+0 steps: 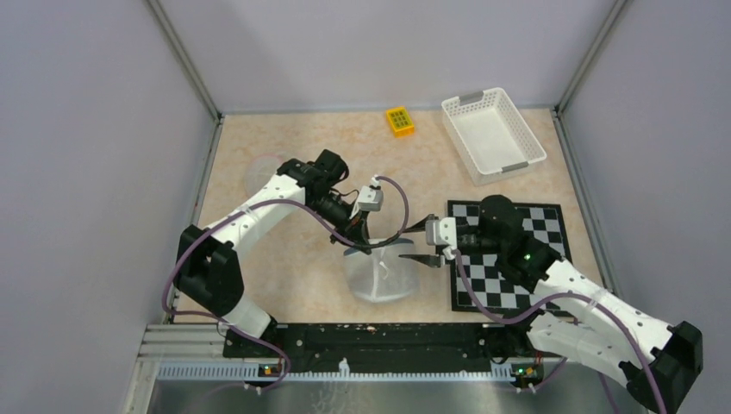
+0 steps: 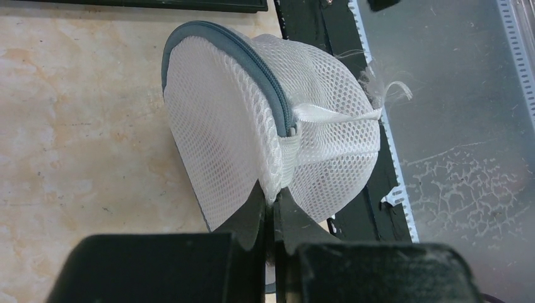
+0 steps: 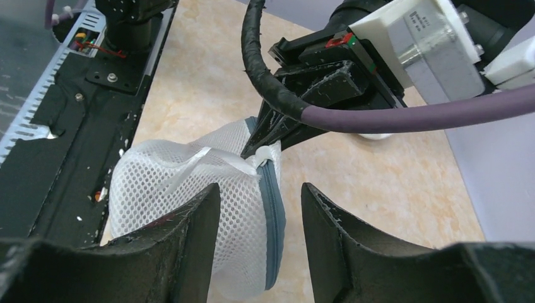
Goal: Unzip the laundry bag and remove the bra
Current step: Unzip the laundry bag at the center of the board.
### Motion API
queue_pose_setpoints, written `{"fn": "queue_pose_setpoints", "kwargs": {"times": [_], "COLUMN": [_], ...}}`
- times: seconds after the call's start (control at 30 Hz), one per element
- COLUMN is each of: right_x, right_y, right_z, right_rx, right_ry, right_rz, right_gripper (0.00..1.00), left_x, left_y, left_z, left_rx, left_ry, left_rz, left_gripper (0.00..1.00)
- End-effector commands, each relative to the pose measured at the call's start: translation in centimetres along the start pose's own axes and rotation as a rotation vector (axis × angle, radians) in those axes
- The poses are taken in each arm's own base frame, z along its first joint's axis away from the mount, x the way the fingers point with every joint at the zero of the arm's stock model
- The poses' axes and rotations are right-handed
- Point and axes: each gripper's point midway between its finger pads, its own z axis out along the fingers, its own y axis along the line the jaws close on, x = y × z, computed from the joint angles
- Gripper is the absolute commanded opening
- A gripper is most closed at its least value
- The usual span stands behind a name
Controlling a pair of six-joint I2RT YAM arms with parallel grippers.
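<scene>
Top view: laundry bag [image 1: 379,278] just left of checkerboard mat [image 1: 552,226].
Left wrist: left gripper [image 2: 272,197] pinched tight on bag's mesh, below closed grey zipper [image 2: 252,63].
Right wrist: right gripper [image 3: 260,197] about half open over zipper; white label [image 3: 435,38] on left gripper, print unreadable.

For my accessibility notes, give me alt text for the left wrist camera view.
The left hand pinches a white mesh laundry bag at the fabric just below the end of its grey zipper, which looks closed. A beige marbled table lies behind.
</scene>
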Motion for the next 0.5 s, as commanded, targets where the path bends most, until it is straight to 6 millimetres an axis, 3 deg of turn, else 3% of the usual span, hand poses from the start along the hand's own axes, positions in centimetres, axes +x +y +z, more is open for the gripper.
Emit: {"fn": "queue_pose_setpoints", "kwargs": {"times": [0.0,0.23,0.47], "right_x": [-0.4,1.2,3.3], "right_y": [-0.8,-0.8,0.1], "right_z": [1.1,2.8,2.9], "right_rx": [0.022,0.031,0.012], "right_ry": [-0.03,0.007,0.053], "right_rz": [-0.105,-0.096,-0.085], "right_gripper": [0.5,0.5,0.48], "left_x": [-2.0,-2.2,-2.4], "left_y": [-0.6,-1.0,-1.6], "left_z": [-0.5,-0.4,-0.5], "left_rx": [0.018,0.033,0.044], "left_ry": [-0.057,-0.077,-0.089], "left_rz": [0.034,0.049,0.054], "left_gripper": [0.0,0.02,0.02]}}
